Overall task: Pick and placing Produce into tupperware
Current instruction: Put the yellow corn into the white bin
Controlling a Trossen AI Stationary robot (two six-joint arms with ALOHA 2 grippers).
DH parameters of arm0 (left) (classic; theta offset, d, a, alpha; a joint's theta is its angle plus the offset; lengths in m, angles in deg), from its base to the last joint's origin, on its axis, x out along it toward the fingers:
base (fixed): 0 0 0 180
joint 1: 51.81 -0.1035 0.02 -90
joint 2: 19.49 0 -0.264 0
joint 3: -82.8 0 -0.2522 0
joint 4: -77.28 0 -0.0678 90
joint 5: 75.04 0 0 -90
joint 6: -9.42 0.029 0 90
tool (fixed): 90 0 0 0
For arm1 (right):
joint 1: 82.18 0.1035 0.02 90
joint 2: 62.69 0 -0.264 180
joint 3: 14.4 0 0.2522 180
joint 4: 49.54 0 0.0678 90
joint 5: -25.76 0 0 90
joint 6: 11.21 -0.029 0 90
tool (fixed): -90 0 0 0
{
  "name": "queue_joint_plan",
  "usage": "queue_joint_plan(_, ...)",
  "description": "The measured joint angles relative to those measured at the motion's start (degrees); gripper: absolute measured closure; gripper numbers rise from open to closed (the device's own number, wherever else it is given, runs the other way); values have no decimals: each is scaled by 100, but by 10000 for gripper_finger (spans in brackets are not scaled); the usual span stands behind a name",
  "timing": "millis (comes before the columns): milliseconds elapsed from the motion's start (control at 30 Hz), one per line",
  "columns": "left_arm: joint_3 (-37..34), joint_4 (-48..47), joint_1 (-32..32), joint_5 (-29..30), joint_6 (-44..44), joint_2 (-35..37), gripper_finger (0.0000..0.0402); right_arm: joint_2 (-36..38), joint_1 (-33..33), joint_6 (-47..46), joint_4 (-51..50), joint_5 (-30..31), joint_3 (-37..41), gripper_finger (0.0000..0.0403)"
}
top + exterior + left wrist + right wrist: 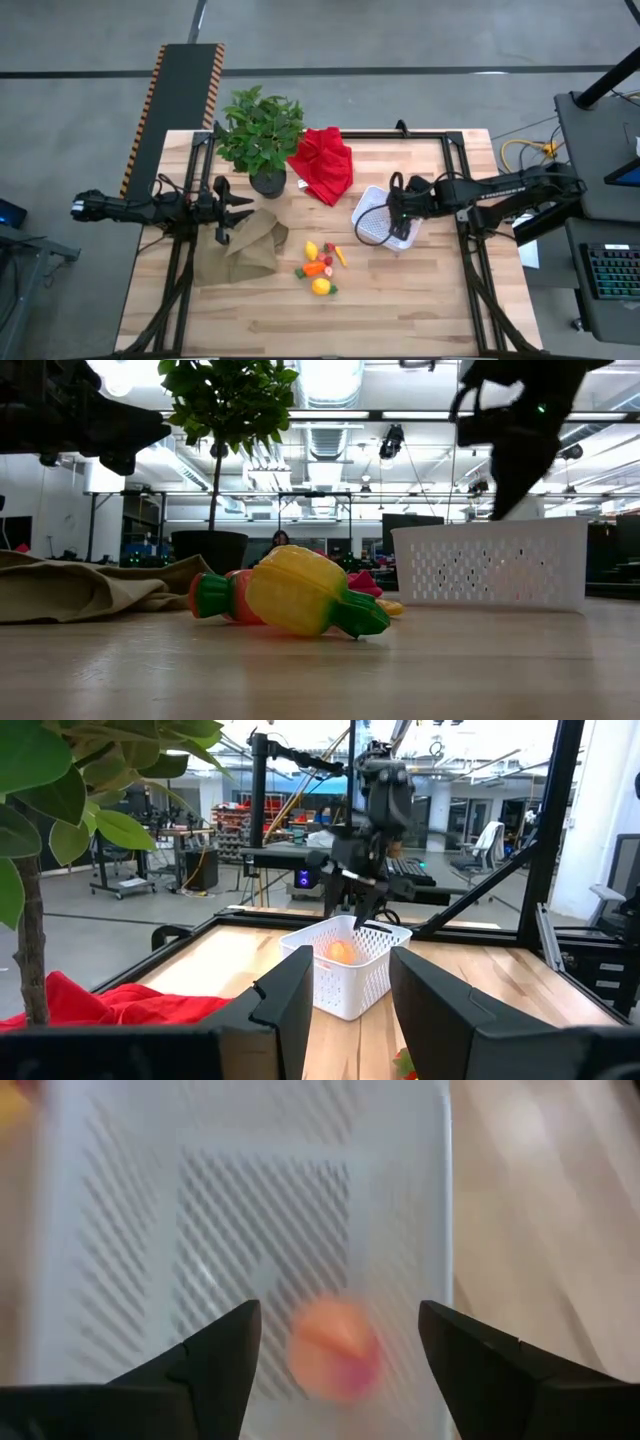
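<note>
The white tupperware [365, 205] stands on the table right of centre, also seen in the low view [490, 565]. My right gripper [340, 1318] hangs open just above it, pointing steeply down, touching nothing. One orange piece of produce [335, 1352] lies on the tupperware's mesh base, and shows through the wall [341, 951]. The other produce [320, 265], yellow, orange and red with green tips, lies in a small group on the table left of the tupperware. My left gripper [350, 1010] waits level at the table's left, open, above the tan cloth.
A potted plant [260, 135] stands at the far left, with a red cloth [322, 162] beside it. The tan cloth [240, 250] lies crumpled at the left, next to the produce. Black frame rails [470, 260] run along the table's sides.
</note>
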Motion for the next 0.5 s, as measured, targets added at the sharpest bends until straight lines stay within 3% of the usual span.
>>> queue_joint_plan(500, -2, -2, 0, -7, -13, -5, 281, -215, 715, 590, 2353, -29, -886, 154)
